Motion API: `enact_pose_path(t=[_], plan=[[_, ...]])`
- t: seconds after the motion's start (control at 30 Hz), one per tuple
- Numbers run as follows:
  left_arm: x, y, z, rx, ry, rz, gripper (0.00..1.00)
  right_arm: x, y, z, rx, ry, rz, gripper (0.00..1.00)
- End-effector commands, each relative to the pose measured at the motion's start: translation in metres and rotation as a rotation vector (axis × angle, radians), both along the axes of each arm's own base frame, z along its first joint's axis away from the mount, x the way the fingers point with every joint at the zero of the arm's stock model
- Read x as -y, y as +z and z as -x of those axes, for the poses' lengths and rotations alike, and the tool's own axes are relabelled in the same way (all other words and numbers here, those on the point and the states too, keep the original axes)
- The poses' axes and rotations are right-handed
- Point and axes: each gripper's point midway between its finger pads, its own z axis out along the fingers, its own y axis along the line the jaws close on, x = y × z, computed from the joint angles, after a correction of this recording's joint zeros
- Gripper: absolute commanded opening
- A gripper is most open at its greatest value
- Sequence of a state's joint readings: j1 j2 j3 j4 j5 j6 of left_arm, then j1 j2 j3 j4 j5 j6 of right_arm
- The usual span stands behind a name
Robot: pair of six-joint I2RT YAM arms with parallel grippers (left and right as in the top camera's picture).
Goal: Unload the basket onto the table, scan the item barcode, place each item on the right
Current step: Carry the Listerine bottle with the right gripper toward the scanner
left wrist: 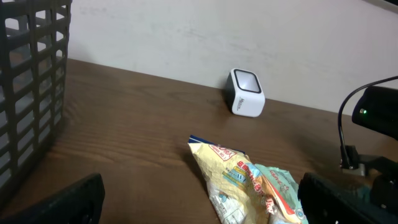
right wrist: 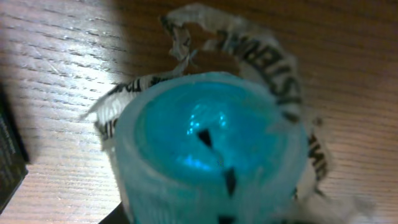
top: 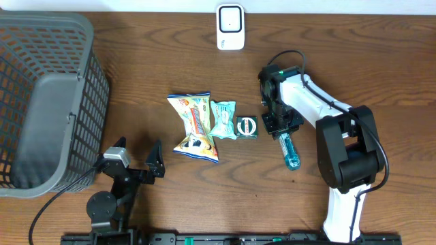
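Note:
A blue translucent bottle (top: pixel 290 151) with a torn label lies on the table at the right. My right gripper (top: pixel 282 128) sits over its upper end, shut on it. In the right wrist view the bottle (right wrist: pixel 211 143) fills the frame and hides the fingers. The white barcode scanner (top: pixel 230 27) stands at the table's far edge, also seen from the left wrist as the scanner (left wrist: pixel 245 93). My left gripper (top: pixel 138 154) rests open near the front left, nothing between its fingers (left wrist: pixel 62 202).
A grey mesh basket (top: pixel 41 95) stands at the left. In the middle lie a yellow snack bag (top: pixel 194 126), a teal packet (top: pixel 223 119) and a small dark round-labelled item (top: pixel 246 126). The snack bag (left wrist: pixel 233 180) lies just ahead of the left gripper.

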State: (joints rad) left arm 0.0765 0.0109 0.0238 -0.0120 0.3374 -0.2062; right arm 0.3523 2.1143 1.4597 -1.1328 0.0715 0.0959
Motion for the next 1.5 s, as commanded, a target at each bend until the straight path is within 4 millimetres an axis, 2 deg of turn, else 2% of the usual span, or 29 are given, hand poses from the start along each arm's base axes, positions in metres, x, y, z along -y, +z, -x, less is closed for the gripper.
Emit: enact_pose_path(t=[0.0, 0.1, 0.23, 0.4, 0.57, 0.63, 0.9, 1.17, 1.47], plan=[[0.002, -0.015, 0.001, -0.044, -0.012, 0.002, 0.98, 0.004, -0.034, 0.014, -0.081, -0.014, 0.024, 0.01], [0.002, -0.015, 0.001, -0.044, -0.012, 0.002, 0.98, -0.01, -0.035, 0.018, -0.111, -0.035, -0.06, 0.01], [0.002, -0.015, 0.001, -0.044, -0.012, 0.002, 0.98, -0.048, -0.022, 0.016, -0.154, -0.02, -0.305, 0.01], [0.002, -0.015, 0.001, -0.044, -0.012, 0.002, 0.98, -0.083, 0.019, 0.002, -0.175, 0.008, -0.551, 0.01], [0.002, -0.015, 0.001, -0.044, -0.012, 0.002, 0.98, -0.112, 0.067, -0.006, -0.165, 0.13, -0.841, 0.01], [0.002, -0.015, 0.001, -0.044, -0.012, 0.002, 0.98, -0.119, 0.079, -0.007, -0.156, 0.154, -0.929, 0.01], [0.002, -0.015, 0.001, -0.044, -0.012, 0.002, 0.98, -0.13, 0.117, 0.008, -0.172, 0.225, -1.204, 0.01], [0.002, -0.015, 0.001, -0.044, -0.012, 0.002, 0.98, -0.128, 0.127, 0.013, -0.196, 0.217, -1.228, 0.01], [0.002, -0.015, 0.001, -0.044, -0.012, 0.002, 0.98, -0.129, 0.14, -0.002, -0.134, 0.268, -1.201, 0.01]])
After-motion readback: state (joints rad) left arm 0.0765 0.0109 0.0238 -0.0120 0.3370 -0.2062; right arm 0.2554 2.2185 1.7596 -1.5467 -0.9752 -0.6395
